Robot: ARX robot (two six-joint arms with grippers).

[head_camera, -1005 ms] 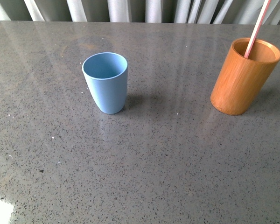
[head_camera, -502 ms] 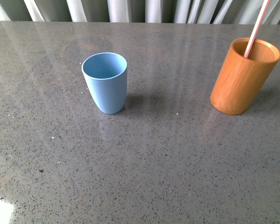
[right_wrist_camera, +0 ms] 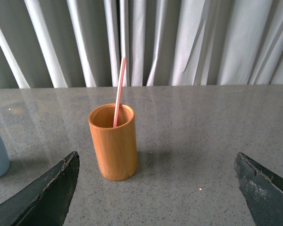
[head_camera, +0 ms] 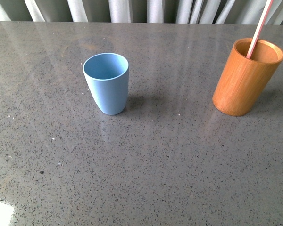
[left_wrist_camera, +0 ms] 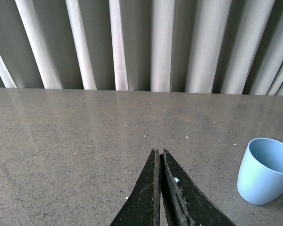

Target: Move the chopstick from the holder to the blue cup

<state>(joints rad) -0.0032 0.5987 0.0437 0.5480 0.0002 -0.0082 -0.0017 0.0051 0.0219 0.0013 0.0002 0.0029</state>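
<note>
**Q:** Nearest things first. What goes down for the grippers?

**A:** Log this, operator. Left gripper [left_wrist_camera: 159, 151], left wrist view: the two dark fingers lie tip to tip, with only a hairline slit between them and nothing clamped. Right gripper [right_wrist_camera: 156, 154], right wrist view: the fingers are spread wide and nothing is held. You see only bare table in the gap, and the holder stands beyond it, well apart from both fingers.

**Q:** And the front view, near edge to far edge?

**A:** The grey speckled table [head_camera: 155, 165] fills the frame, and you have a bright white patch in the lower left corner. Farther up, left of centre, the blue cup [head_camera: 106, 84] stands upright with its mouth open to the camera. At the right of the frame, about level with the cup and well apart from it, the holder [head_camera: 245, 80] stands upright. It is an orange-brown wooden cylinder.

**Q:** Where is the task piece?

**A:** The chopstick [head_camera: 260, 27], pink and white, has its lower end inside the holder. It leans toward the upper right and runs out of the top edge of the frame. Neither gripper touches it. Behind the table's far edge, a pale pleated curtain [head_camera: 122, 9] runs along the top of the frame.
</note>
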